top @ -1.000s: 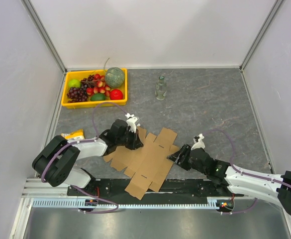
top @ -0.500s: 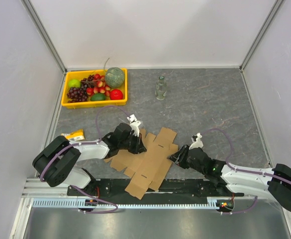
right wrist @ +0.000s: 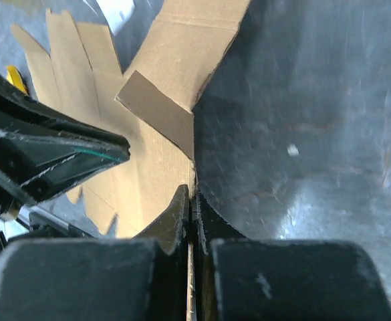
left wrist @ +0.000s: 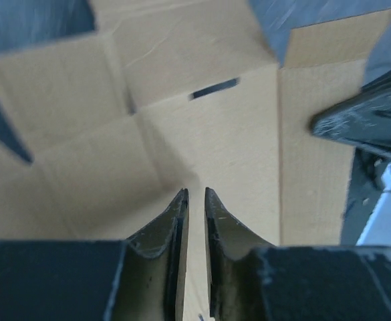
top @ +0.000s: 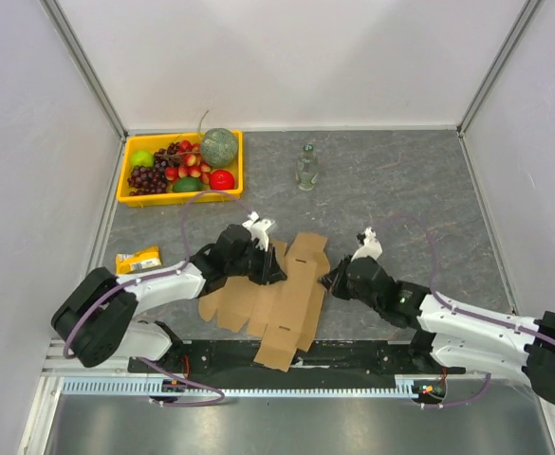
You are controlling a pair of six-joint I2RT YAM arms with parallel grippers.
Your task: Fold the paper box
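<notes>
The paper box (top: 282, 301) is a flat brown die-cut cardboard sheet lying near the table's front edge between both arms. My left gripper (top: 270, 272) rests over the sheet's upper left part. In the left wrist view its fingertips (left wrist: 196, 194) stand a narrow gap apart over the cardboard (left wrist: 235, 134), with nothing between them. My right gripper (top: 331, 281) is at the sheet's right edge. In the right wrist view it (right wrist: 193, 194) is shut on the thin cardboard edge (right wrist: 162, 167), and the flap there is tilted up off the table.
A yellow tray (top: 125, 180) of fruit sits at the back left. A small clear bottle (top: 305, 168) stands at the back centre. A yellow packet (top: 138, 259) lies behind the left arm. Grey walls close in both sides and the back.
My right gripper has shut on the sheet's right edge and lifted it. The sheet has turned and shifted. My left fingers have parted slightly.
</notes>
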